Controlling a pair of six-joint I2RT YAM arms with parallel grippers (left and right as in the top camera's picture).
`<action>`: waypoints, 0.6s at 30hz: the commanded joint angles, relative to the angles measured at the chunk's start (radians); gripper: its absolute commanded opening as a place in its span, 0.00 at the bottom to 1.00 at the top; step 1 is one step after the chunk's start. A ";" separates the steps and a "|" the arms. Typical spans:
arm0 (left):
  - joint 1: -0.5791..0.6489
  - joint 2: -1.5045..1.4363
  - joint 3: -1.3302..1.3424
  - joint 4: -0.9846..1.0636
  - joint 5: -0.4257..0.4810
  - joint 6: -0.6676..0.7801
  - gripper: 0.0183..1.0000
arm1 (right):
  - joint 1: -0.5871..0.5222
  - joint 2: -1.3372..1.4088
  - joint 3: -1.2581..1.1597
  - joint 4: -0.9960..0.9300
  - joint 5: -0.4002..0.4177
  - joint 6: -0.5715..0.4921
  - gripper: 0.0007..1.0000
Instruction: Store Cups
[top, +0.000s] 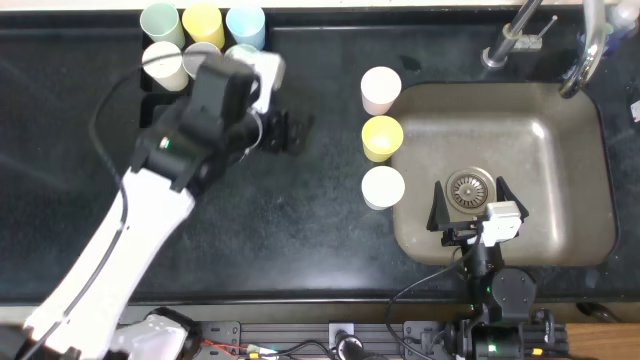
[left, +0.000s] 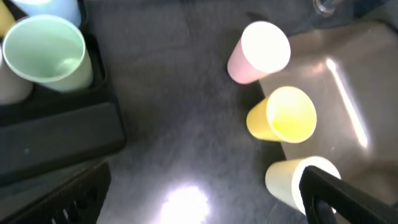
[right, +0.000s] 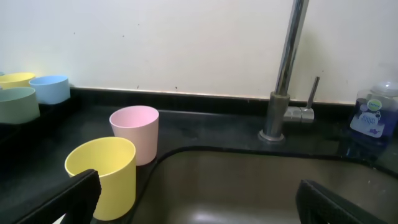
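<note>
Left gripper (left: 204, 186) and right gripper (right: 199, 190) sat wide open, empty; I judged pink cup (left: 258, 53) light, stiff, slick, best pinched across rim wall.

The counter (top: 300, 230) is black with fine pale speckles. The sink (top: 560, 140) is dull steel grey and the tap (right: 287, 68) is bright chrome. By the sink stand a pink cup (left: 258, 53), a yellow cup (left: 283, 115) and a cream cup (left: 286, 180). The rack (left: 56, 130) is black; in it are a mint cup (left: 46, 53), a pale blue cup (top: 245, 22) and a yellow rack cup (top: 203, 22). The left arm (top: 110, 250) is white with a black wrist. The left gripper (left: 205, 199) and right gripper (right: 196, 190) are black. The wall (right: 155, 43) is off-white. The bottle (right: 373, 115) is blue with a pale label.
</note>
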 joint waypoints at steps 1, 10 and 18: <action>-0.039 0.133 0.192 -0.066 -0.041 0.040 1.00 | -0.001 -0.011 -0.013 0.005 -0.002 0.003 1.00; -0.100 0.352 0.414 -0.153 -0.044 0.000 1.00 | -0.001 -0.011 -0.013 0.005 -0.002 0.003 1.00; -0.167 0.475 0.570 -0.197 -0.146 -0.020 1.00 | -0.001 -0.011 -0.013 0.005 -0.002 0.003 0.99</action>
